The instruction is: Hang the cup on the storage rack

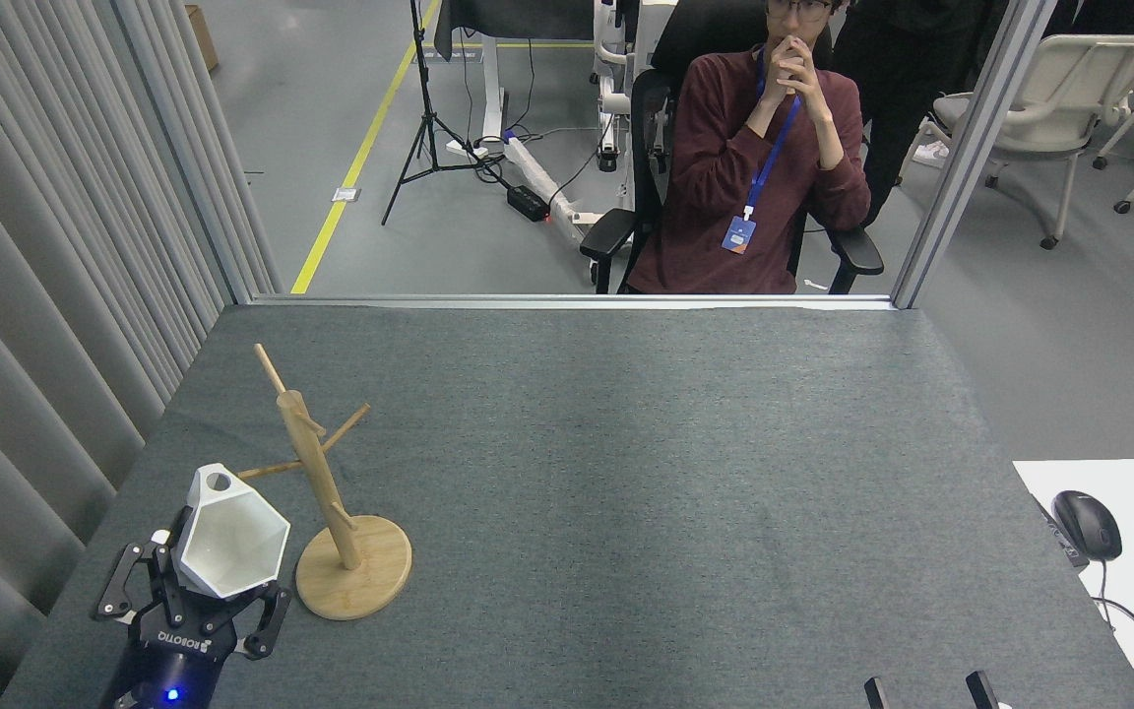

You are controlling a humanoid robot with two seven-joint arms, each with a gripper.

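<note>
Grey felt covered the table [626, 473], with a person in a maroon sweater [754, 167] sitting behind the far edge. The cup [230, 537] sat up off the felt at the near left, hexagonal rim facing up and its pierced tab handle [218, 483] pointing toward the low left peg [267, 470] of the bamboo mug tree [316, 473]. The left gripper [203, 591] was pinching the cup's lower body from below.

The hole in that tab looked small and the peg thin, so a slightly off angle could have made the tab butt the peg tip and miss it. Any sideways shove would probably have tipped or slid the light rack on its disc base [370, 581]. The tapered faceted body might also have twisted in the grip.

Only two fingertips of the right gripper [929, 689] poked up at the bottom edge, apparently spread and holding nothing.
</note>
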